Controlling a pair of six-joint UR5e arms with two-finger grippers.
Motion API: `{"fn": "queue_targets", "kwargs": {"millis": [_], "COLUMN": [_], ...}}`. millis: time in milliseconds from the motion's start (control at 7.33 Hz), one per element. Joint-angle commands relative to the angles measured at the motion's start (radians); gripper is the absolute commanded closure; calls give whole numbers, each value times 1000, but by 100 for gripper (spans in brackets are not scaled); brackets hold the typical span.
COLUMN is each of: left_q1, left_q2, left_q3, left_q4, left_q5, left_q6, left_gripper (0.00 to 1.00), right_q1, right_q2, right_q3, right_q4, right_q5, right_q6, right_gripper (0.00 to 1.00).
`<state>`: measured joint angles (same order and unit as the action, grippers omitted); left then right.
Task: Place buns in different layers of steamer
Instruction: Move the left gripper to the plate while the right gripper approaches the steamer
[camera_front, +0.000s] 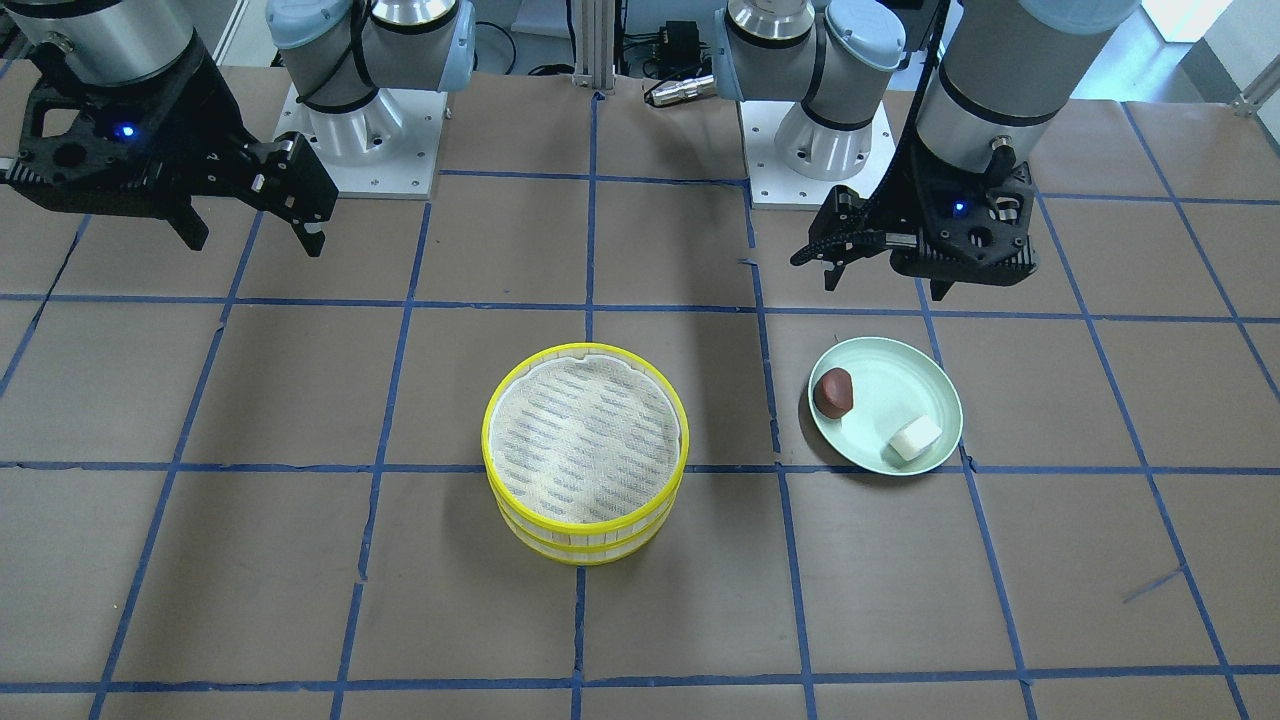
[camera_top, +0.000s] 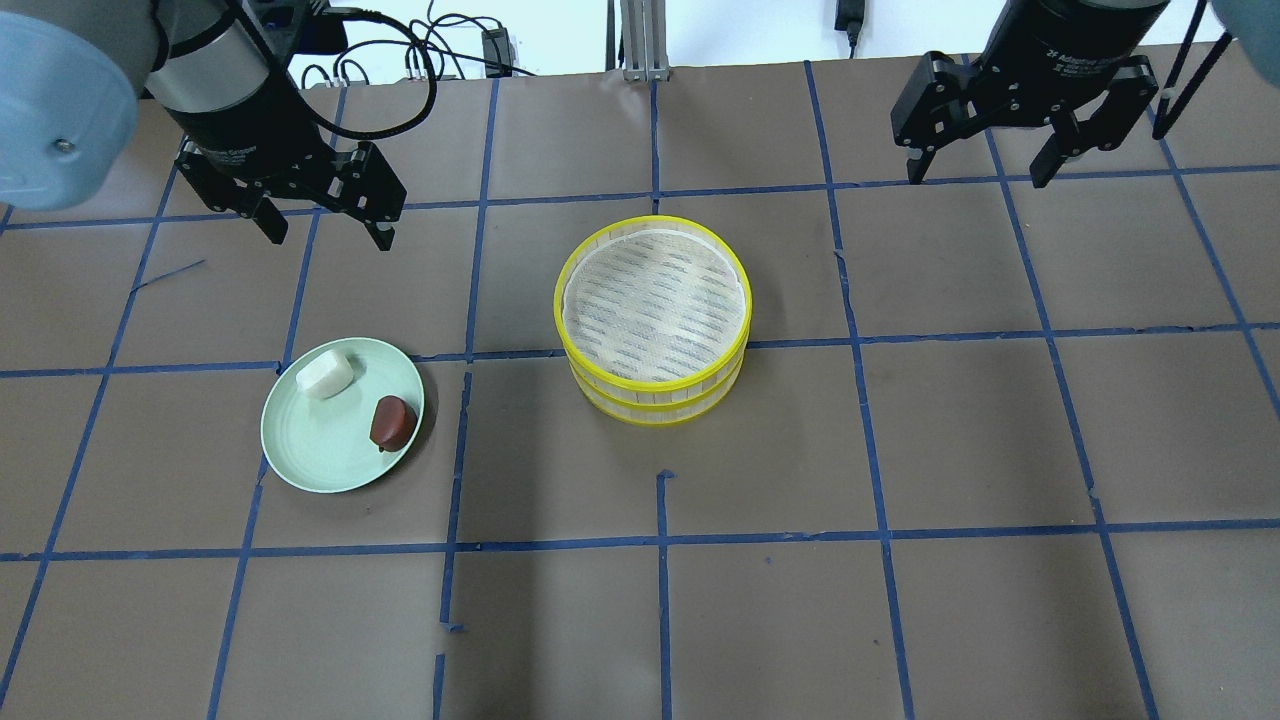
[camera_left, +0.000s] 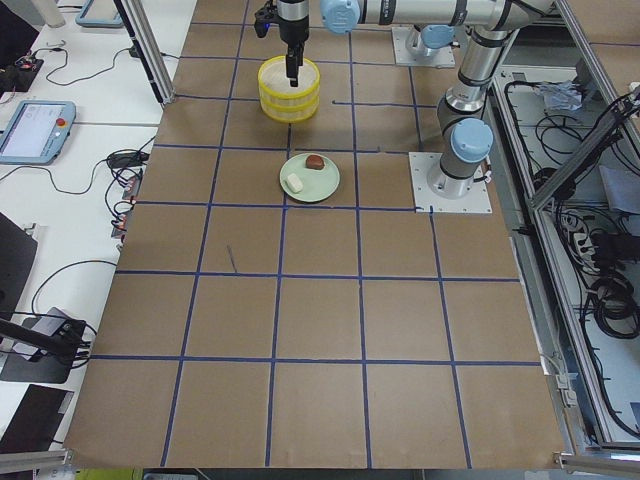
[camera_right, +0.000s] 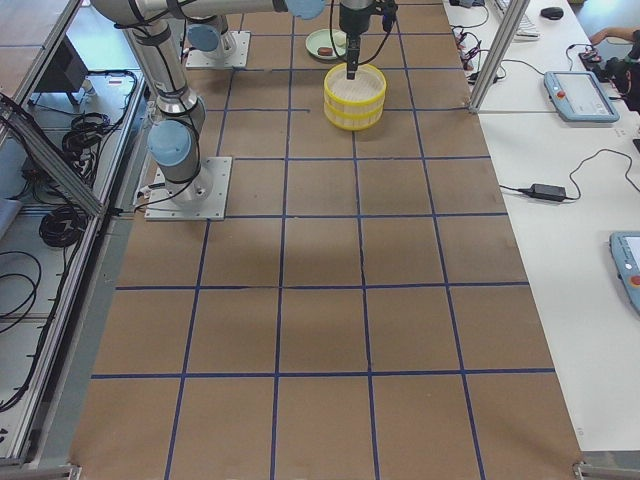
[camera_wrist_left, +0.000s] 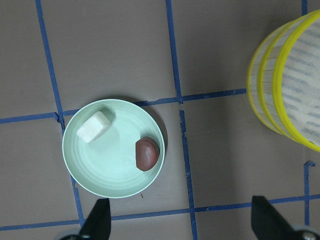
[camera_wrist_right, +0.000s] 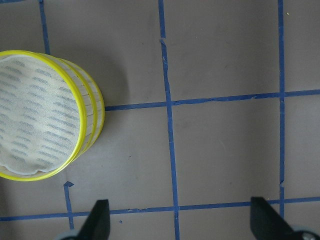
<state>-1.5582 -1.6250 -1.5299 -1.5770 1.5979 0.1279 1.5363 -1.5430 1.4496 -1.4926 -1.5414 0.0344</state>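
Observation:
The two steamer layers (camera_top: 652, 312) are stacked at the table's middle, yellow-rimmed, with an empty whitish liner on top; they also show in the front view (camera_front: 585, 452). The white bun (camera_top: 326, 374) and the reddish-brown bun (camera_top: 392, 421) lie on a pale green plate (camera_top: 320, 450), seen too in the left wrist view (camera_wrist_left: 93, 127) (camera_wrist_left: 147, 154). My left gripper (camera_top: 322, 220) hangs open and empty above the table behind the plate. My right gripper (camera_top: 978, 160) is open and empty, far right of the steamer.
The table is brown paper with a blue tape grid. The arm bases (camera_front: 365, 150) (camera_front: 810, 150) stand at the robot's side. The plate (camera_front: 900, 440) sits left of the steamer from the robot's side.

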Motion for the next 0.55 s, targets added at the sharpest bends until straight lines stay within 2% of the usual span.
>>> {"fn": "queue_targets", "kwargs": {"millis": [0,409], "left_q1": [-6,9], "left_q2": [-4,-1], "left_q3": [-1,-10], "left_q4": [0,9], "left_q5": [-3,10], "left_q6": [-5,69], "left_gripper": [0,0], "right_q1": [1,2], "right_q2": [0,-20], "right_q3": [3,21], "right_q4": [6,11], "right_q5": [0,12], "right_q6": [-1,1], "right_gripper": [0,0]}}
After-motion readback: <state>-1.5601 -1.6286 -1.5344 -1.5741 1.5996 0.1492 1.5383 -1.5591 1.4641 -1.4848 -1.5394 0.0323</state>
